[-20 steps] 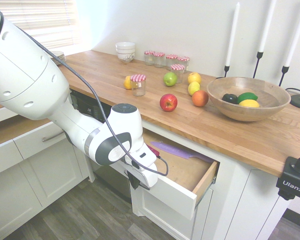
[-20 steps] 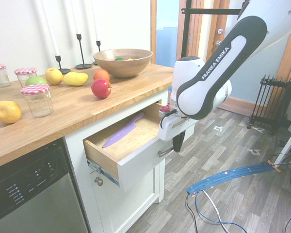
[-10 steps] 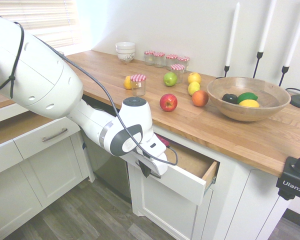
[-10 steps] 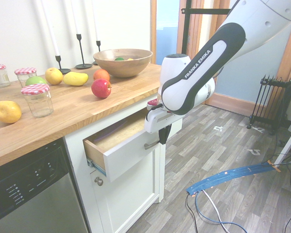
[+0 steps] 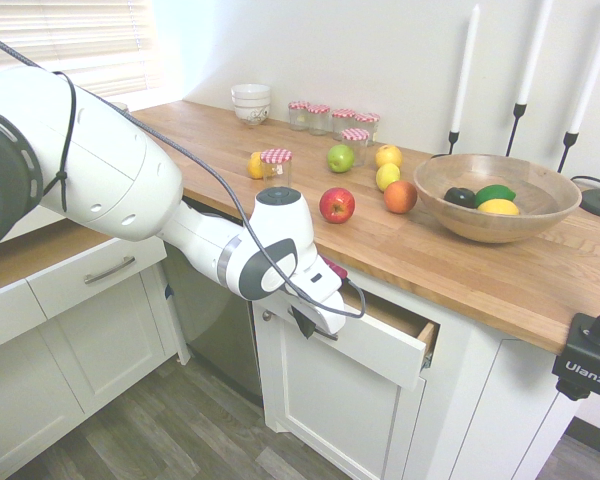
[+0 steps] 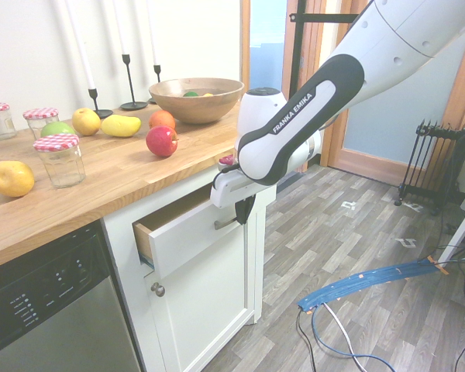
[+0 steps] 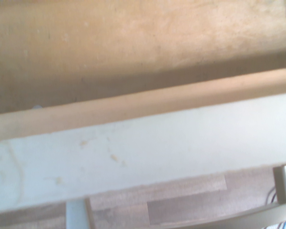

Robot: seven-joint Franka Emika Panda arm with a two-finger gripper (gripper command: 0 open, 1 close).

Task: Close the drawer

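Observation:
The drawer (image 5: 382, 352) (image 6: 184, 237) sticks out a short way from under the wooden countertop, its flat white front facing the room and a strip of its wooden side showing. My gripper (image 5: 305, 322) (image 6: 244, 209) is shut, dark fingers pointing down, pressed against the drawer front beside the silver bar handle (image 6: 225, 223). Nothing is held between the fingers. The wrist view shows the white top edge of the drawer front (image 7: 143, 152), the wooden inside beyond it and a piece of the handle (image 7: 279, 207).
The countertop (image 5: 450, 260) carries a red apple (image 5: 336, 204), other fruit, glass jars (image 5: 276, 168), a wooden bowl (image 5: 495, 195) and candlesticks. A white cupboard door (image 6: 209, 310) sits below the drawer, a dishwasher (image 6: 46, 310) beside it, and lower white cabinets (image 5: 70, 320) stand nearby.
The arm has pushed the drawer inward from wide open to only slightly open. The purple knife inside it is now hidden. The gripper stayed shut against the front.

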